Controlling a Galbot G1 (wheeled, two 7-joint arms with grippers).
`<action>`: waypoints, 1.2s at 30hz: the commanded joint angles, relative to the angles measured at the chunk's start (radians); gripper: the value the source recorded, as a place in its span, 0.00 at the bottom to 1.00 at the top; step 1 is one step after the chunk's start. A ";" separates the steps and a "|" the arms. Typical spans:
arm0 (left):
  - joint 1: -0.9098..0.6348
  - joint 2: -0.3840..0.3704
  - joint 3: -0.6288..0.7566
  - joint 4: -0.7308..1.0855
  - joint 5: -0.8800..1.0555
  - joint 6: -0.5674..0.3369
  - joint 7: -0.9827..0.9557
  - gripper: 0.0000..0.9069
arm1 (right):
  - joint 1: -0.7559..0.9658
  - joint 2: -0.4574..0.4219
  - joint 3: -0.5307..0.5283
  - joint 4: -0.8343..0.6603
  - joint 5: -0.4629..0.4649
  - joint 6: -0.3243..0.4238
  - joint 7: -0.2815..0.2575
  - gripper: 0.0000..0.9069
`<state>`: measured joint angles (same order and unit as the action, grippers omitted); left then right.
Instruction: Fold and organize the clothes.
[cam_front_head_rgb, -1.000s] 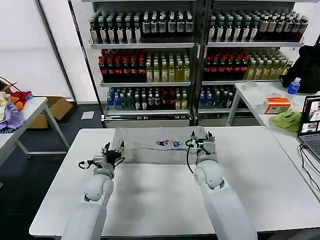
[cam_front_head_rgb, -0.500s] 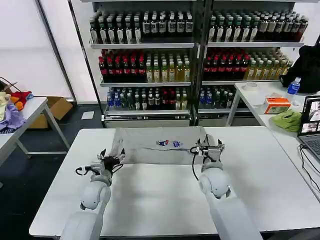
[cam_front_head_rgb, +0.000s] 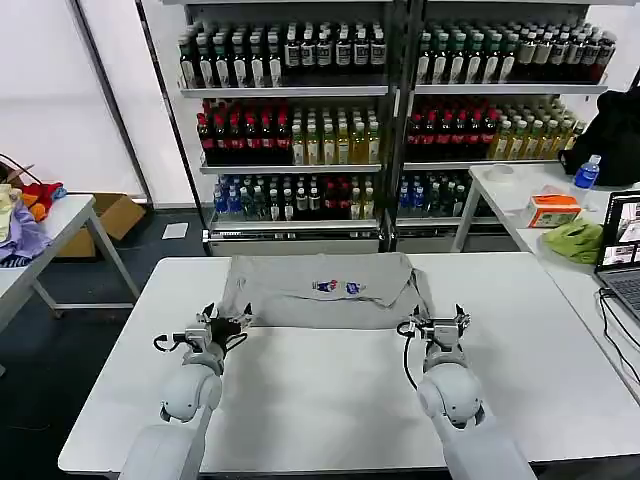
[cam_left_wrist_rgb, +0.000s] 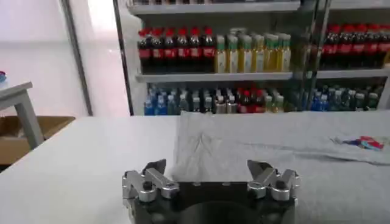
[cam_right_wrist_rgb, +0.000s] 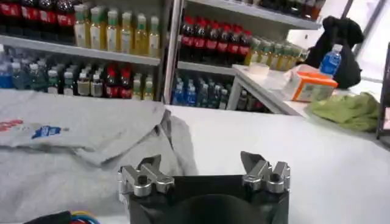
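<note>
Broadly, the white tabletop (cam_front_head_rgb: 330, 390) carries a folded grey shirt (cam_front_head_rgb: 320, 292) along its far edge, chest print up. Near the shirt's front corners, the left claw (cam_front_head_rgb: 222, 322) and right claw (cam_front_head_rgb: 436, 325) hover spread wide, holding nothing.

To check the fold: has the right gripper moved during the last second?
Yes. The right gripper moved toward the robot and rightward, off the grey shirt, onto the bare white table.
</note>
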<state>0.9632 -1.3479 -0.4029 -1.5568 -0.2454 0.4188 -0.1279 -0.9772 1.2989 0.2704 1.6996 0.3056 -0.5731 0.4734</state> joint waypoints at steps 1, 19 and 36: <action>-0.004 0.006 0.007 0.024 0.006 0.014 -0.001 1.00 | -0.002 0.006 0.003 -0.026 0.022 -0.005 -0.008 1.00; 0.032 0.022 0.009 0.016 0.021 0.034 0.000 0.03 | -0.048 0.060 0.022 -0.041 0.134 -0.006 0.013 0.00; 0.100 0.027 0.010 -0.055 0.039 0.025 0.020 0.01 | -0.149 0.061 0.036 0.057 0.104 0.008 0.006 0.00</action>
<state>1.0263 -1.3204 -0.3907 -1.5685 -0.2102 0.4530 -0.1103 -1.0931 1.3582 0.3068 1.7172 0.4156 -0.5633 0.4767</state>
